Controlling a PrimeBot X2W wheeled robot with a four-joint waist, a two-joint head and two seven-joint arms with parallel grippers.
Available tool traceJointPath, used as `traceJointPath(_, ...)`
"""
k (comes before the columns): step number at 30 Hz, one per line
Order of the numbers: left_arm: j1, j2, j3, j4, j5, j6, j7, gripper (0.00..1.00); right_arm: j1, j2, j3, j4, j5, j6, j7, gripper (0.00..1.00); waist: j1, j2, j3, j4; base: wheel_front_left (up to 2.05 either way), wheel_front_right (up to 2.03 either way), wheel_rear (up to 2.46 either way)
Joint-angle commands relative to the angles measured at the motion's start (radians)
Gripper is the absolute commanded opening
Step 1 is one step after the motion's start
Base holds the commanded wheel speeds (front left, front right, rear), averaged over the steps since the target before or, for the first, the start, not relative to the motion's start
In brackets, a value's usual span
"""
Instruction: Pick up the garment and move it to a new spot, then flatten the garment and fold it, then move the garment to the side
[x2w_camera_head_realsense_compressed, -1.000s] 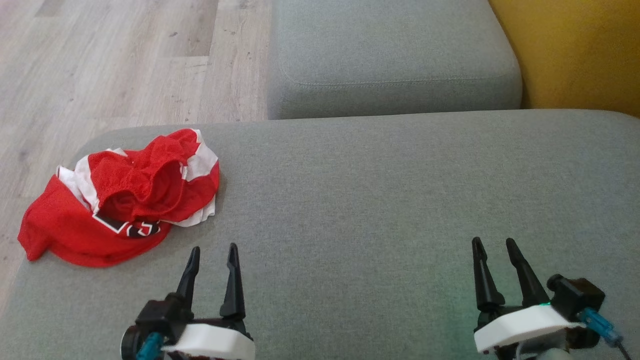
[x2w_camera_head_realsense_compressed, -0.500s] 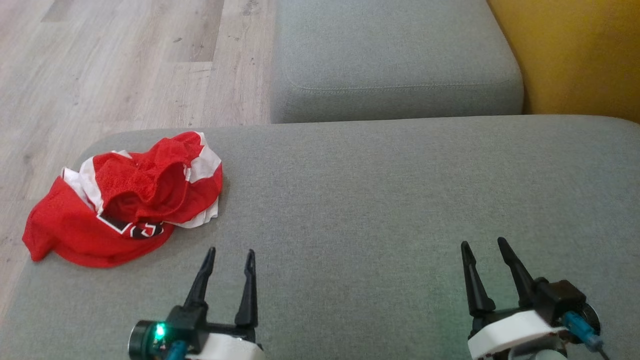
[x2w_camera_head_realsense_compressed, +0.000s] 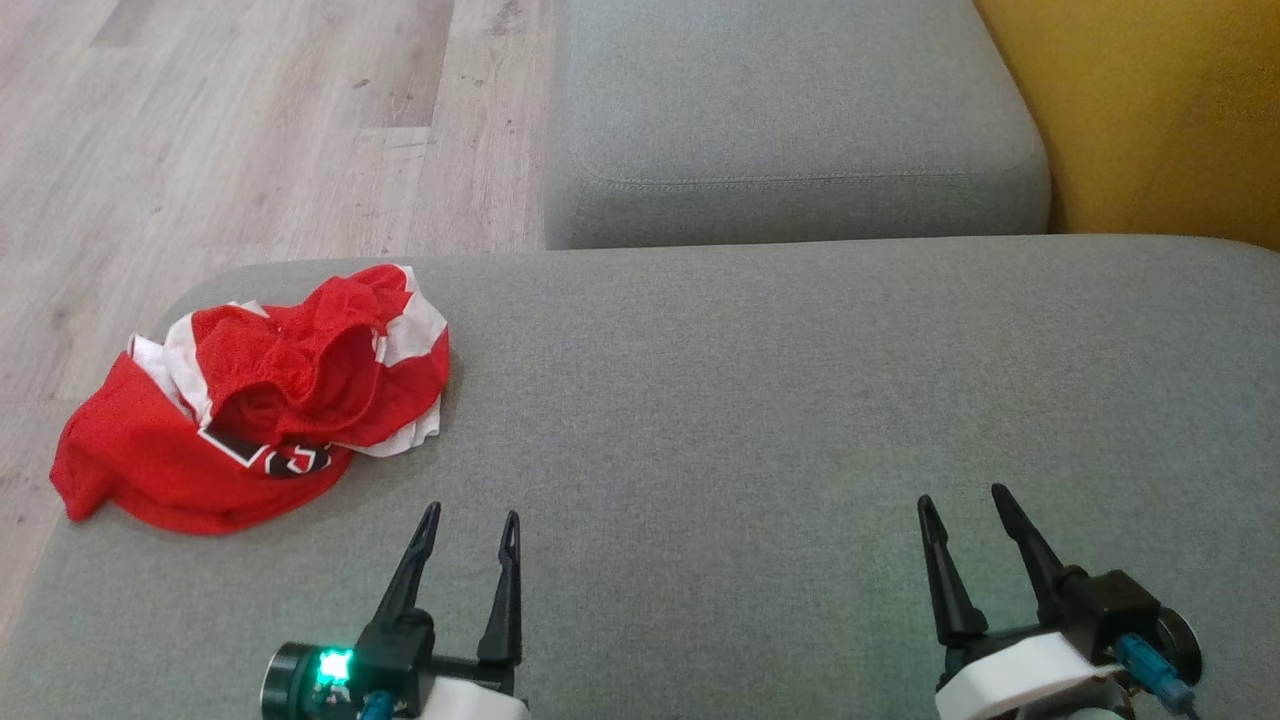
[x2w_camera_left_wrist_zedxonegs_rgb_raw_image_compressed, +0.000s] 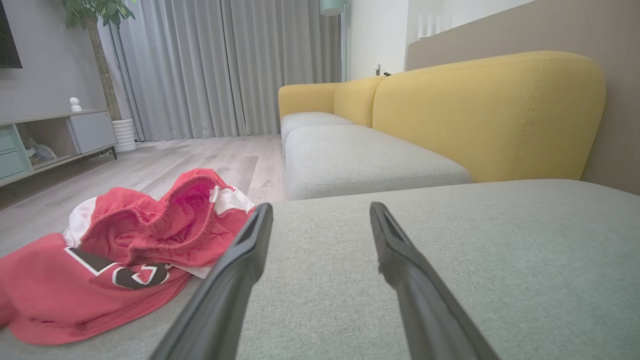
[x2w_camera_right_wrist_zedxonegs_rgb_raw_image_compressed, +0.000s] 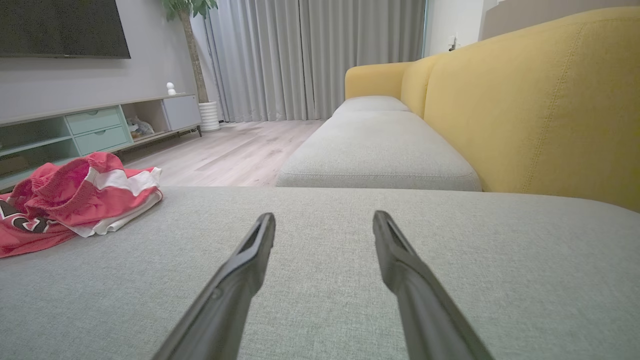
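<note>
The garment (x2w_camera_head_realsense_compressed: 250, 405) is a crumpled red piece with white stripes and a black-and-white print, lying at the left end of the grey sofa seat (x2w_camera_head_realsense_compressed: 780, 400). My left gripper (x2w_camera_head_realsense_compressed: 472, 516) stands open just to the right of and nearer than the heap, holding nothing. Through the left wrist view the garment (x2w_camera_left_wrist_zedxonegs_rgb_raw_image_compressed: 115, 255) lies left of the open left gripper (x2w_camera_left_wrist_zedxonegs_rgb_raw_image_compressed: 320, 212). My right gripper (x2w_camera_head_realsense_compressed: 962, 497) is open and empty over bare cushion far to the right. From the right wrist view the garment (x2w_camera_right_wrist_zedxonegs_rgb_raw_image_compressed: 75, 197) sits at the far left, well apart from the right gripper (x2w_camera_right_wrist_zedxonegs_rgb_raw_image_compressed: 324, 220).
A second grey seat cushion (x2w_camera_head_realsense_compressed: 790, 120) lies beyond the near one, with a yellow backrest (x2w_camera_head_realsense_compressed: 1160, 110) to the right. Wood floor (x2w_camera_head_realsense_compressed: 220, 130) drops off past the cushion's left and far edges. A low TV cabinet (x2w_camera_right_wrist_zedxonegs_rgb_raw_image_compressed: 95, 127) and curtains stand across the room.
The head camera has shifted slightly, so the scene sits a little lower. My left gripper has moved right and pulled back toward the near edge; the right has also drawn back a little. The garment lies unchanged.
</note>
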Motion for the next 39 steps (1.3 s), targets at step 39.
traceJointPath(39,-0.107,0.003,0.156,-0.093,0.02,0.07,-0.01,1.0,-0.131,-0.011,-0.018,0.005,-0.028,0.008,-0.014,1.0,0.0001,0.0,0.149,0.439,0.0,0.0,0.0)
